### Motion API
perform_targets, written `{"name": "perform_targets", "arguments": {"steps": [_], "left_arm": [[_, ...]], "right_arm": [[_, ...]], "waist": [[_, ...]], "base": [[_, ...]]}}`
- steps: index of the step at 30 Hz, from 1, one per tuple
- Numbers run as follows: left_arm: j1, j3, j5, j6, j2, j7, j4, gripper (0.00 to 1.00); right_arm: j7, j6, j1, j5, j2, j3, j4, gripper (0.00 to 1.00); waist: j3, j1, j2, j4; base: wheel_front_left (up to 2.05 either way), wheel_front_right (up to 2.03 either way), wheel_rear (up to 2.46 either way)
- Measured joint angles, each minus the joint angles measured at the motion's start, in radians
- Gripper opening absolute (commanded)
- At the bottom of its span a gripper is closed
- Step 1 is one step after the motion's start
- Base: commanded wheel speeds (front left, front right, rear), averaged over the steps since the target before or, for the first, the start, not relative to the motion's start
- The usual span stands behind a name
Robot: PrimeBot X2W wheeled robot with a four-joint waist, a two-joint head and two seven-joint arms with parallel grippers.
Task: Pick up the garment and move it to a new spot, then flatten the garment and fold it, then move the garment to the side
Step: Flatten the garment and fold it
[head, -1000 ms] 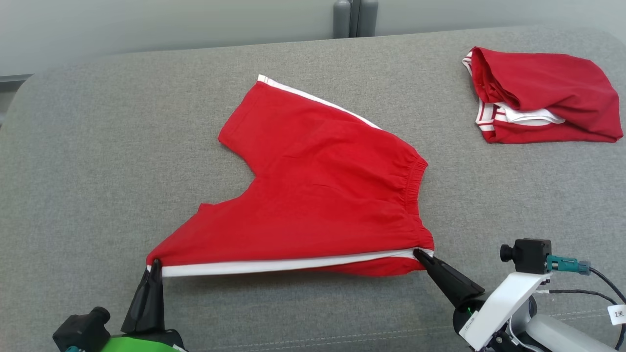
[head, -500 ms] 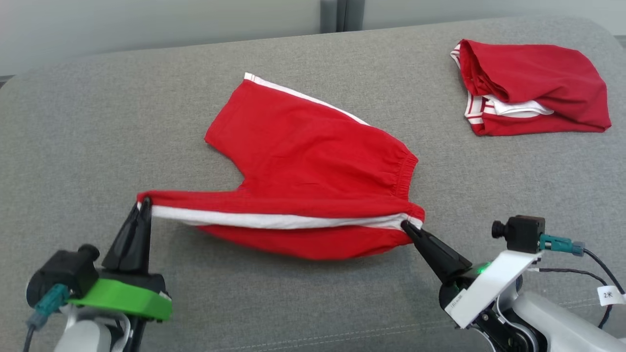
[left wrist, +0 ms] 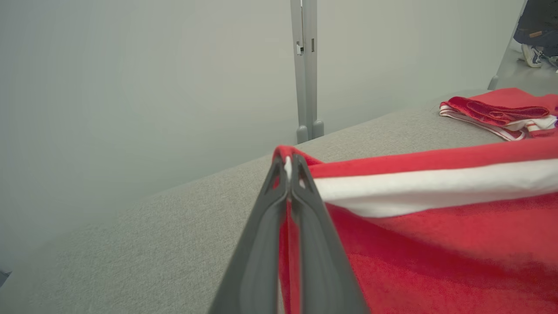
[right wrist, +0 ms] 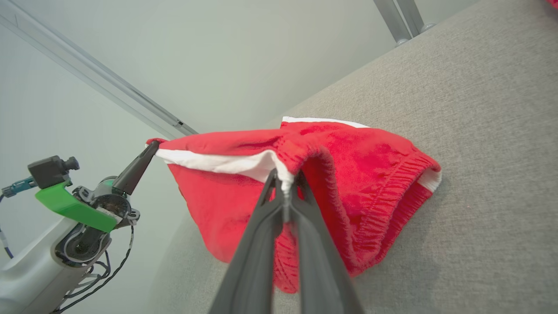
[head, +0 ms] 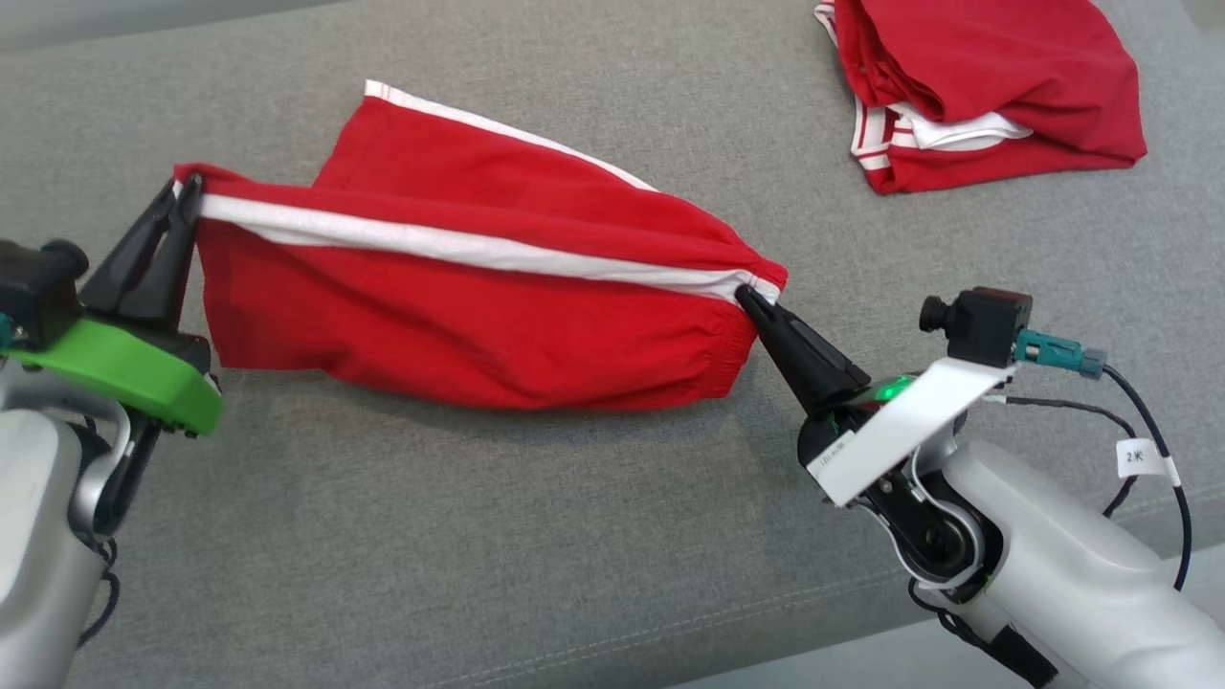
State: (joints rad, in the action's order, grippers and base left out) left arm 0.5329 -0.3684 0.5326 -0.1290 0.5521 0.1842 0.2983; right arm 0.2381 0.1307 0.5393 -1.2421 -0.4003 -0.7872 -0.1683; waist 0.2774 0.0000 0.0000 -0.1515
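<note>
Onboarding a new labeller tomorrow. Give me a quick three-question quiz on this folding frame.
1. True or false: the left gripper and the right gripper are both shut on the red shorts.
2. Multiple choice: where does the right gripper pinch the shorts? A) a leg hem B) the waistband end of the white side stripe C) the crotch
3. Short answer: what lies at the far right of the grey surface?

Key: 1 true. 2 B. 3 a second red garment with white trim, folded up, apart from the shorts.
</note>
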Motion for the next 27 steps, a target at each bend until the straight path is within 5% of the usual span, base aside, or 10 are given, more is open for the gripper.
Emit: {"name": "perform_targets", "arguments": {"steps": [12,27], "left_arm": [[0.295,-0.217,0.102,0.0,0.11,-0.076,0.164,0.0],[0.571,-0.462,0.209,0.0,0.165,-0.092,0.324,0.0]], "right_arm": [[0.015,0.0,0.14,0.012,0.125,0.002,-0.127,0.0],[0.025,0.0,0.215,0.023,0.209,0.008,-0.15,0.0]], "waist": [[0.128,0.0001,0.0,-0.098],[0.249,0.0001,0.0,-0.197]], "base": [[0.0,0.0,0.0],[0.0,0.0,0.0]]}}
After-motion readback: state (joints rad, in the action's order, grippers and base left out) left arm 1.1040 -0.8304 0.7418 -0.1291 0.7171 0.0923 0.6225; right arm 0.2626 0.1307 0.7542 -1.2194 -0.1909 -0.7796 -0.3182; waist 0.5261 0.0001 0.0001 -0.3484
